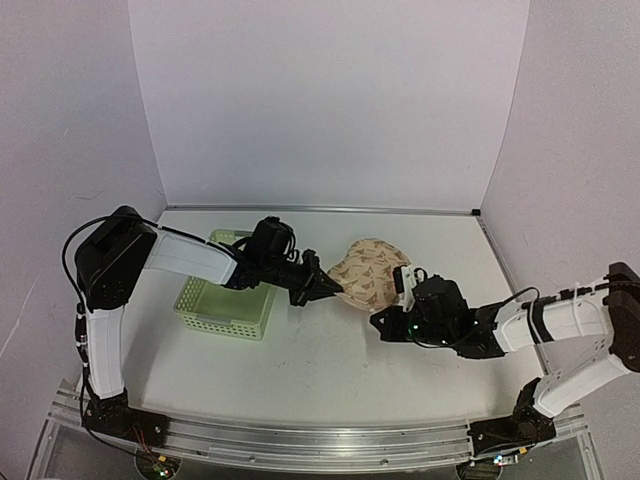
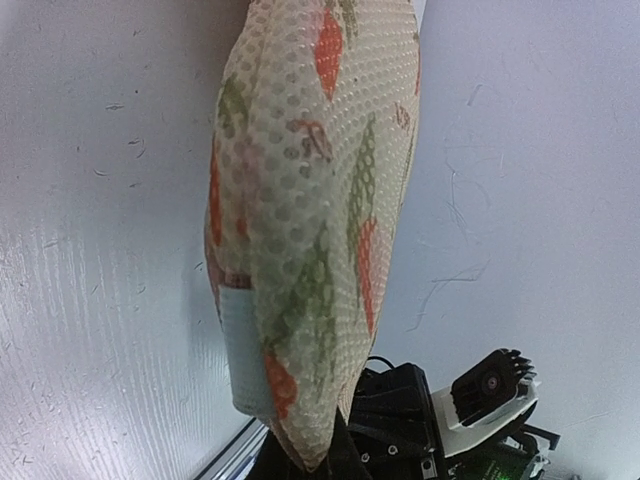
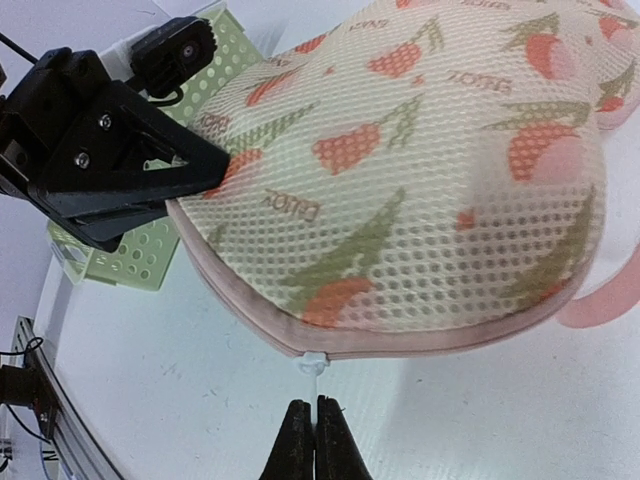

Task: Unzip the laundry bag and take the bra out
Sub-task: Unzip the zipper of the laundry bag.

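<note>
The laundry bag (image 1: 368, 272) is a padded beige mesh case with red-and-green print and pale pink zip edging (image 3: 400, 345). It lies mid-table, between both grippers. My left gripper (image 1: 322, 288) is shut on the bag's left end; in the left wrist view the bag (image 2: 310, 220) fills the middle of the frame. My right gripper (image 3: 315, 420) is shut on the white zip pull (image 3: 314, 362) at the bag's near edge, and it shows in the top view (image 1: 392, 318). The zip looks closed. The bra is hidden.
A light green lattice basket (image 1: 228, 298) stands left of the bag, under my left forearm; it shows in the right wrist view (image 3: 140, 255). A pink loop (image 3: 610, 300) hangs at the bag's right side. White walls enclose the back and sides.
</note>
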`<state>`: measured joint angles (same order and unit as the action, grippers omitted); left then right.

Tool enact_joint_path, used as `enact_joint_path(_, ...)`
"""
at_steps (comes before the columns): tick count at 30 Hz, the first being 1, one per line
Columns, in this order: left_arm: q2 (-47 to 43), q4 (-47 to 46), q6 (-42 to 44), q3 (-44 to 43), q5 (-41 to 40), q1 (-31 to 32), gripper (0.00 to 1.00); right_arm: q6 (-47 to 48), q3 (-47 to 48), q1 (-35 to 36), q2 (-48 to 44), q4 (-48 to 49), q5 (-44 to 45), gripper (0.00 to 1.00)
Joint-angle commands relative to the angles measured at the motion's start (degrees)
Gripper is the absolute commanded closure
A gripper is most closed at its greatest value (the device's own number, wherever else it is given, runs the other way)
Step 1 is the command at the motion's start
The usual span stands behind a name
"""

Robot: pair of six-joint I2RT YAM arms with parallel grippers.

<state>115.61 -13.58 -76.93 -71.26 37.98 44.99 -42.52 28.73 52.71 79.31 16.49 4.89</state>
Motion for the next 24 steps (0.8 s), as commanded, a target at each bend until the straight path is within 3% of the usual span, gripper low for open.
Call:
enact_joint_path(1, -0.82, -2.58, 2.8, -2.5, 1.35, -1.08, 1.0, 2.66, -3.15, -0.94, -4.76, -3.48, 5.57, 1.0)
enact_joint_path(9, -0.7, -1.53, 6.52, -1.93, 5.35, -2.24, 1.0, 4.16, -6.42, -2.52, -7.87, -6.38, 6.34, 1.0)
enact_joint_path(14, -0.88, 1.02, 9.33, -2.58, 5.53, -4.02, 1.0, 2.65, -8.71, -1.19, -8.17, -2.73, 2.4, 1.0)
enact_joint_path(24, 5.47, 20.28, 21.61, -18.41, 3.11, -5.75, 1.0, -1.52, -4.09, 5.6, -2.56, 2.4, 2.52, 1.0)
